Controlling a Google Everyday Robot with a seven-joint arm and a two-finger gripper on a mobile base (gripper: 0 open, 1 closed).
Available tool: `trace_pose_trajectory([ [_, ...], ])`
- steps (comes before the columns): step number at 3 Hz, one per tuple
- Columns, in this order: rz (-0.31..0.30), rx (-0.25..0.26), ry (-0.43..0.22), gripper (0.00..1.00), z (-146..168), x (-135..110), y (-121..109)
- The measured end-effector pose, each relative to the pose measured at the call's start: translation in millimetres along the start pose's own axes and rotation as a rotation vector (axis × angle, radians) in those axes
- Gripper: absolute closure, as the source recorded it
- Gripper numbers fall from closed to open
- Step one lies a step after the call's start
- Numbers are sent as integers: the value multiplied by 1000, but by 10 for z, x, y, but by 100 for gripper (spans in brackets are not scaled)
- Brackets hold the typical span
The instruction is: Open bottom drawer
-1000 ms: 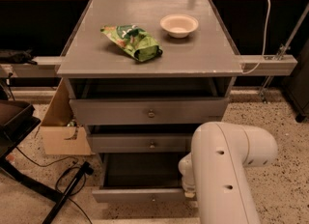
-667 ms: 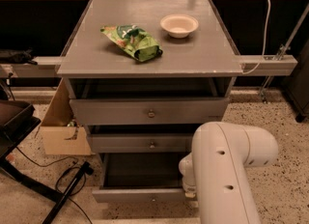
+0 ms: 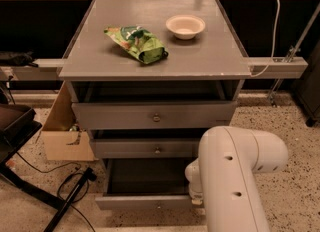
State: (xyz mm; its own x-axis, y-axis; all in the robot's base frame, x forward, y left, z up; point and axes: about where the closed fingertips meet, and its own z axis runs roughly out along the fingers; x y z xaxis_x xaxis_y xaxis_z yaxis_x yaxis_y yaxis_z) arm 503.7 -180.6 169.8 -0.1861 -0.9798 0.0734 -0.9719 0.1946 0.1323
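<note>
Bottom drawer (image 3: 142, 202) sits pulled out at lower centre of the frame, its dark inside showing. The gripper (image 3: 194, 192) is at the drawer's right end, mostly hidden behind the white arm (image 3: 235, 176). Open or closed, can't tell. Green bag (image 3: 137, 42) and bowl (image 3: 185, 26) sit up on the table (image 3: 210, 56).

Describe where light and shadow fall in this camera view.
Camera view: the cabinet top is evenly lit; the bottom drawer interior lies in deep shadow; the white arm is bright and hides the gripper near that drawer's right end.
</note>
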Motion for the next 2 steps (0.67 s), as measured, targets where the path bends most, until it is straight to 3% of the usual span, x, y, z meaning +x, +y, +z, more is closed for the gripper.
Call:
trace_pose_trajectory([
  [2,0,0,0,11,0,0,0],
])
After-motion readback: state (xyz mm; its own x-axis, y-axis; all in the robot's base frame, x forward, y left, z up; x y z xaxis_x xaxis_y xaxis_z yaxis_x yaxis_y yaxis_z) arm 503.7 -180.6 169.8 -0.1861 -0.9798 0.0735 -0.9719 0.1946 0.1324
